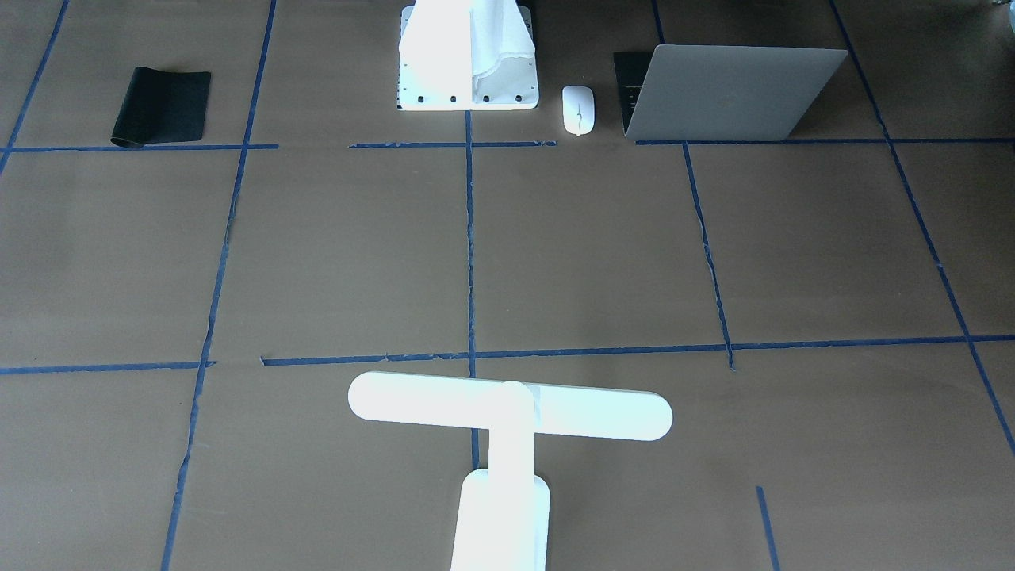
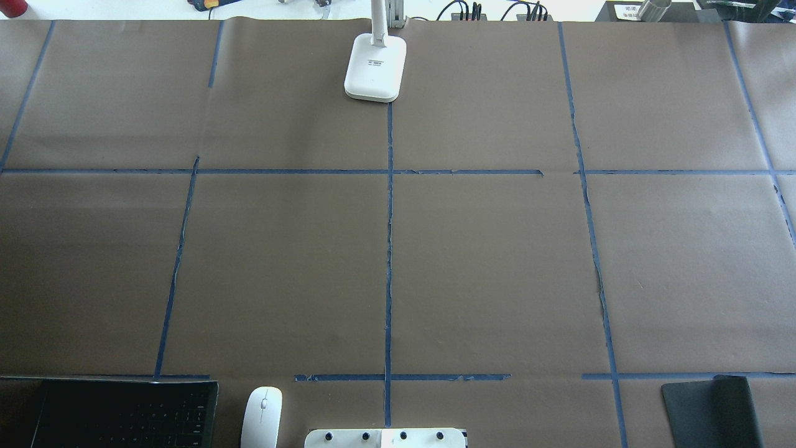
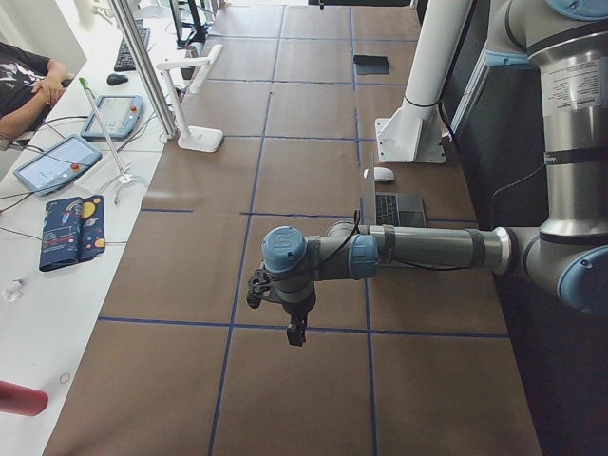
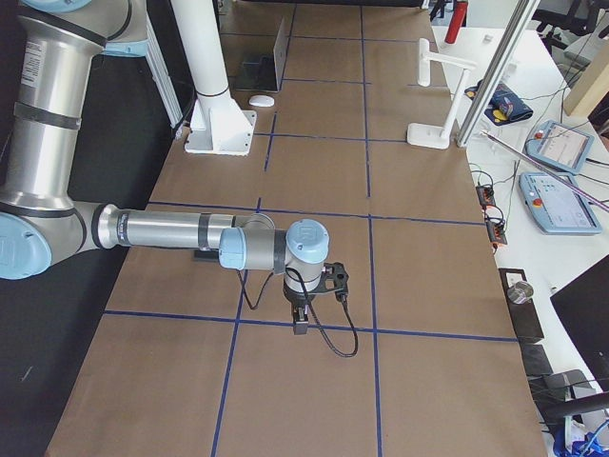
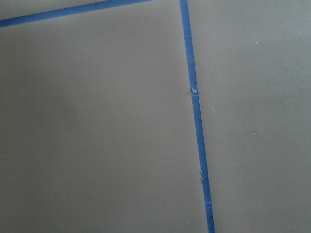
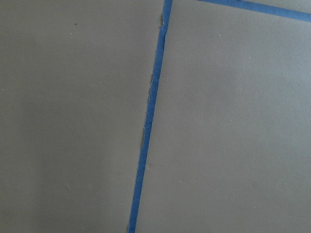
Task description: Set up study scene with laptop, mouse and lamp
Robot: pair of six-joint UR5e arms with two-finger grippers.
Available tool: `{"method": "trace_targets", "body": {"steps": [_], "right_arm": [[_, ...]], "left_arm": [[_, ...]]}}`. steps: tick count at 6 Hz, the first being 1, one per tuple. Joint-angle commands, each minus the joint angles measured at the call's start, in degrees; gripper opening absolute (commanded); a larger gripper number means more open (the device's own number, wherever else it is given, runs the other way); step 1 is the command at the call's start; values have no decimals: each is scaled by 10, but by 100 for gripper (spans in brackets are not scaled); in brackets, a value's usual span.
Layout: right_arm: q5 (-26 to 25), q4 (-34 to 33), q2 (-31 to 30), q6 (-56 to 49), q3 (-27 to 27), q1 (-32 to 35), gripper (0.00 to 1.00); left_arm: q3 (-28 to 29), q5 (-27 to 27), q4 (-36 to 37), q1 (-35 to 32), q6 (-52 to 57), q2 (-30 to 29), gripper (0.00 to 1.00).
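Observation:
The grey laptop [image 1: 737, 91] stands open at the robot's side of the table, on its left, with the black keys [image 2: 124, 414] facing the robot. The white mouse [image 1: 578, 109] lies between the laptop and the pedestal; it also shows in the overhead view [image 2: 262, 415]. The white T-shaped lamp [image 1: 507, 408] stands upright at the far middle edge on its base [image 2: 375, 68]. My left gripper [image 3: 294, 332] hangs over bare paper near the table's left end. My right gripper [image 4: 301, 326] hangs over bare paper near the right end. I cannot tell whether either is open or shut.
A black mat [image 1: 162, 105] lies at the robot's near right, also in the overhead view [image 2: 712, 410]. The white bolted pedestal [image 1: 468, 55] stands at the robot's middle. Brown paper with blue tape lines [image 2: 388, 249] covers the table. Both wrist views show only paper and tape.

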Motion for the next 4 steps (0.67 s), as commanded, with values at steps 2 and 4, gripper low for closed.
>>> {"method": "trace_targets", "body": {"steps": [2,4], "right_arm": [[1,0,0,0,3,0,100],[1,11,0,1,3,0,100]], "left_arm": [[-3,0,2,2,1,2,100],[-7,3,0,5,-4,0,100]]}}
